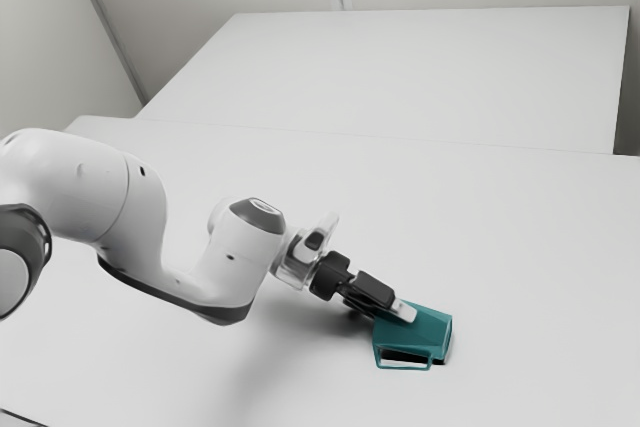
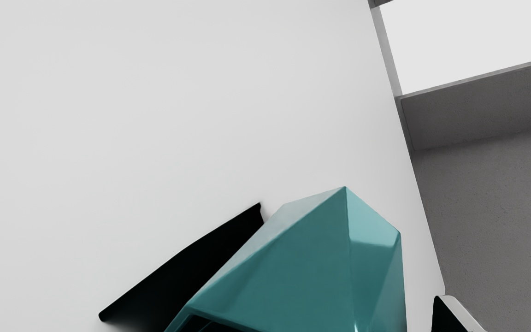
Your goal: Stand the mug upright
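The gripper (image 1: 404, 313) reached down to the mug (image 1: 427, 329) with its fingers parted; its one visible pale-edged black fingertip (image 2: 441, 319) stood just beside the mug, a gap between. Smooth, glossy teal, with flat facets and sharp creases, the mug lay on its side on the matte pale table (image 1: 540, 247), by the gripper's tips. Its thin, angular handle (image 1: 405, 368) jutted low from the body. The wrist view cut off part of the mug; whether the black, crisp-edged shape (image 2: 191, 265) beside it was shadow or solid I couldn't tell.
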Available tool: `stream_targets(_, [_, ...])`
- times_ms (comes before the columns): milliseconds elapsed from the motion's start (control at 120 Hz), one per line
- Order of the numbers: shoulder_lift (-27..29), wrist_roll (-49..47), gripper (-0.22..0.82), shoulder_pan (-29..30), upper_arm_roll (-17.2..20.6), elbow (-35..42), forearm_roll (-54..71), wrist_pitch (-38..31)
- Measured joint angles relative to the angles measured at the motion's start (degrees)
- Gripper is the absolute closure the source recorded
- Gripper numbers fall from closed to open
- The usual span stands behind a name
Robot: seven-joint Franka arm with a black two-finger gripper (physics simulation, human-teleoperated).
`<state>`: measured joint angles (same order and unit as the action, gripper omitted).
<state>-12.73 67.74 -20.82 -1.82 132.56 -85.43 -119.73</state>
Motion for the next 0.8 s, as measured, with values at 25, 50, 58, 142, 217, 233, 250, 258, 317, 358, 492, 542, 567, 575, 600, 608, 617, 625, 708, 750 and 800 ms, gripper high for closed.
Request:
stream_targets(25, [-0.01, 0.04, 0.34, 0.00, 0.02, 0.00, -0.03, -0.01])
stream_targets(50, [0.01, 0.09, 0.37, 0.00, 0.04, 0.00, -0.06, -0.01])
stream_targets(58, [0.02, 0.10, 0.38, 0.00, 0.04, 0.00, -0.07, -0.02])
stream_targets(142, [0.05, 0.24, 0.47, 0.01, 0.20, -0.07, -0.12, -0.03])
stream_targets(217, [0.06, 0.33, 0.54, -0.01, 0.30, -0.34, -0.11, -0.10])
stream_targets(233, [0.06, 0.35, 0.56, -0.01, 0.31, -0.42, -0.11, -0.12])
stream_targets(250, [0.08, 0.37, 0.58, -0.01, 0.32, -0.50, -0.11, -0.13])
stream_targets(258, [0.09, 0.38, 0.58, -0.02, 0.32, -0.53, -0.11, -0.14])
stream_targets(317, [0.19, 0.44, 0.61, -0.02, 0.34, -0.65, -0.08, -0.21])
stream_targets(358, [0.32, 0.47, 0.64, -0.06, 0.34, -0.68, -0.06, -0.27])
stream_targets(492, [1.25, 0.58, 0.69, -0.35, 0.36, -0.71, -0.03, -0.65])
stream_targets(542, [1.71, 0.62, 0.72, -0.38, 0.35, -0.71, -0.03, -0.71])
stream_targets(567, [2.01, 0.64, 0.74, -0.40, 0.36, -0.71, -0.02, -0.73])
stream_targets(575, [2.11, 0.65, 0.74, -0.41, 0.35, -0.70, -0.02, -0.73])
stream_targets(600, [2.41, 0.66, 0.75, -0.42, 0.35, -0.67, 0.01, -0.75])
stream_targets(608, [2.52, 0.67, 0.76, -0.42, 0.35, -0.66, 0.03, -0.76])
stream_targets(617, [2.63, 0.67, 0.76, -0.43, 0.35, -0.65, 0.05, -0.77])
stream_targets(625, [2.75, 0.67, 0.76, -0.43, 0.36, -0.64, 0.08, -0.78])
stream_targets(708, [3.98, 0.66, 0.77, -0.45, 0.34, -0.54, 0.49, -0.89])
stream_targets(750, [4.65, 0.64, 0.78, -0.39, 0.34, -0.49, 0.74, -0.95])
stream_targets(800, [5.61, 0.61, 0.78, -0.13, 0.34, -0.49, 1.46, -1.01])
